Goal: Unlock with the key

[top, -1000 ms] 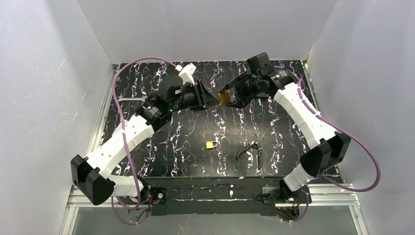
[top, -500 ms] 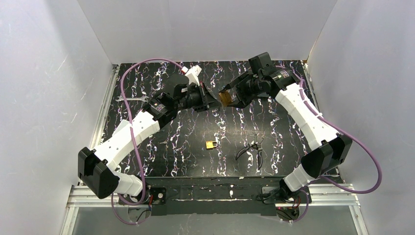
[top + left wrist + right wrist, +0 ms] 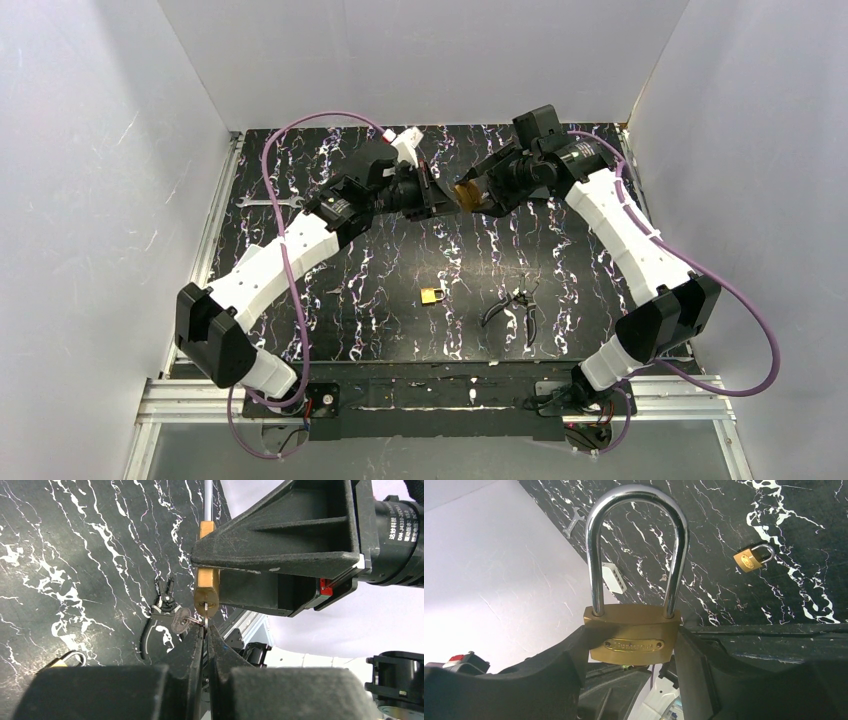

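Note:
My right gripper (image 3: 478,190) is shut on the body of a large brass padlock (image 3: 631,637) and holds it in the air, its steel shackle closed. The padlock also shows in the top view (image 3: 463,193). My left gripper (image 3: 205,626) is shut on the key (image 3: 205,613), a thin dull-metal blade seen edge-on. Its tip is in the keyhole on the padlock's underside (image 3: 206,599). A second small key (image 3: 179,621) hangs from a ring beside the left fingertips. In the top view the left gripper (image 3: 440,200) meets the padlock head-on above the table's far middle.
A small brass padlock (image 3: 432,296) lies on the black marbled table (image 3: 380,290) near its middle. Black-handled pliers (image 3: 513,306) lie to the right of it. A silver wrench (image 3: 270,203) lies at the far left. White walls enclose the table.
My left arm has swung right and closed the gap to the held padlock, bringing the key up to its underside. The right arm has hardly moved.

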